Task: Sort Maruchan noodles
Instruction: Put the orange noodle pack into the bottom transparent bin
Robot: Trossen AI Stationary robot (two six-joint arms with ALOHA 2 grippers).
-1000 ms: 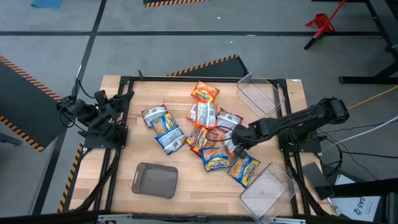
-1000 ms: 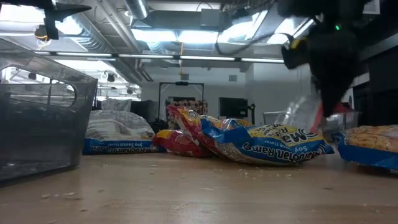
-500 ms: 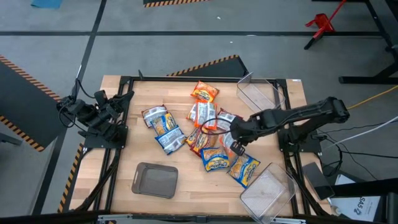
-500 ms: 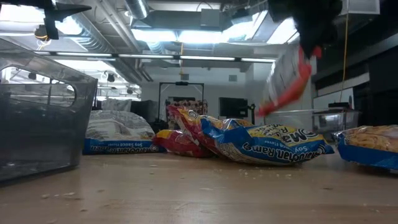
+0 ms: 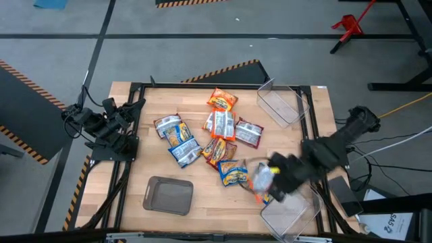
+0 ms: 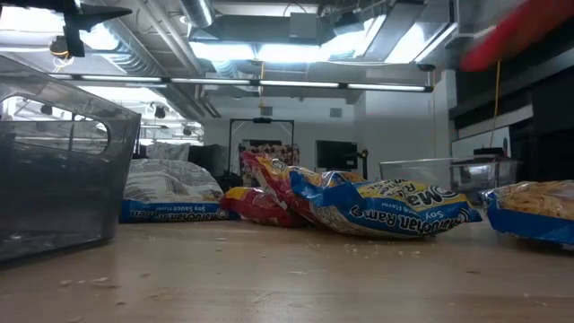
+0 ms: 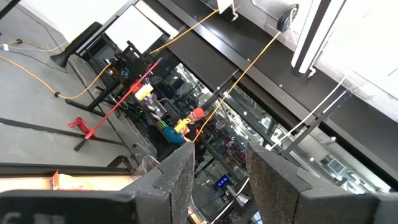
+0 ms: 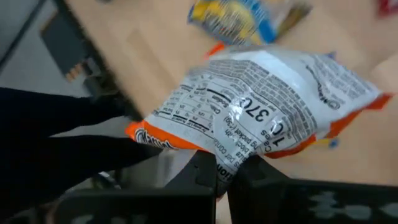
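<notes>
Now my left end effector (image 5: 133, 108) waits at the worktop's (image 5: 209, 196) left edge; its fingers are part open. Packets (image 5: 216, 135) lie mid-worktop. My right end effector (image 8: 225, 177) pinches an orange packet (image 8: 267, 112) by its edge, just short of the near-right bin (image 5: 290, 209). Light, crinkly, probably slippery; edges grip best.

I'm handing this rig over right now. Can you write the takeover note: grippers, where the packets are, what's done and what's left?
Right gripper: shut on an orange-edged white crinkly ramen packet, carried near the clear plastic bin at the table's near right corner.
Left gripper: parked at the left edge.
Remaining packets: heaped mid-table.
Far-right clear bin and grey tray: no packets seen inside.
Done: one packet picked. Left: nearly all the sorting.
</notes>
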